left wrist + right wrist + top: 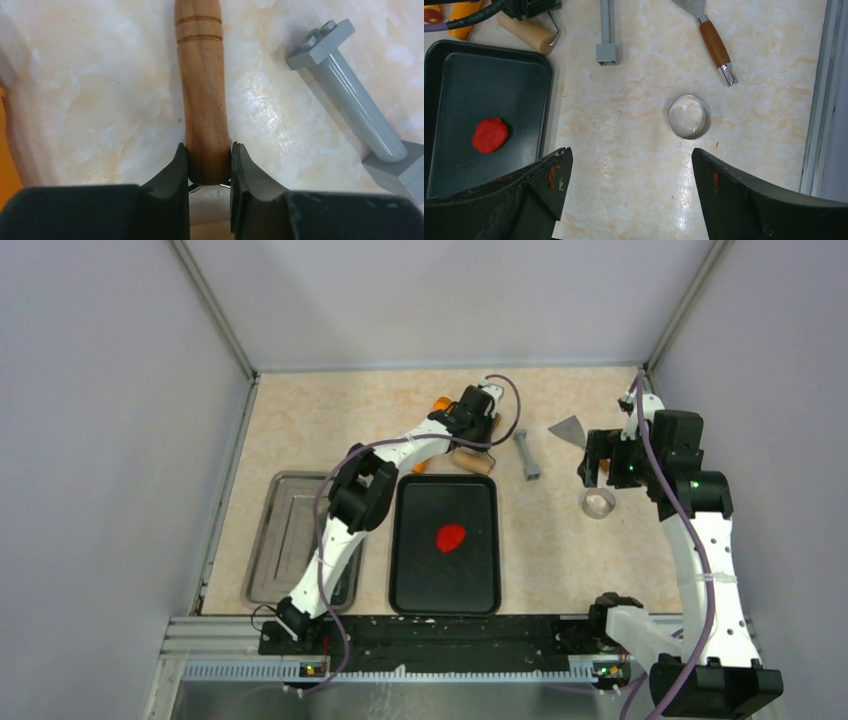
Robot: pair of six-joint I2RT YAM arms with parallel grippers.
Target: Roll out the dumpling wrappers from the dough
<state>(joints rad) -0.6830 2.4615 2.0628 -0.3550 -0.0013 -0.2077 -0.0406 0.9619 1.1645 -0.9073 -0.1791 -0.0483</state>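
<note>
The red dough [451, 536] is a small oval blob in the middle of the black tray [420, 580]. It also shows in the right wrist view [490, 135] on the tray [454, 75]. My left gripper [470, 428] is behind the tray, shut on the wooden handle [202, 90] of a small rolling pin [475, 462] that rests on the table. The pin's barrel also shows in the right wrist view [526, 32]. My right gripper [629, 162] is wide open and empty, held above the table at the right [605, 465], with red smears on its fingers.
A metal ring cutter [598, 503] [689, 117] lies under the right gripper. A wooden-handled scraper [570, 430] [714, 42] and a grey bar tool [526, 456] [350, 90] lie behind it. A steel tray [290, 540] sits left of the black one. An orange object [440, 403] lies by the left gripper.
</note>
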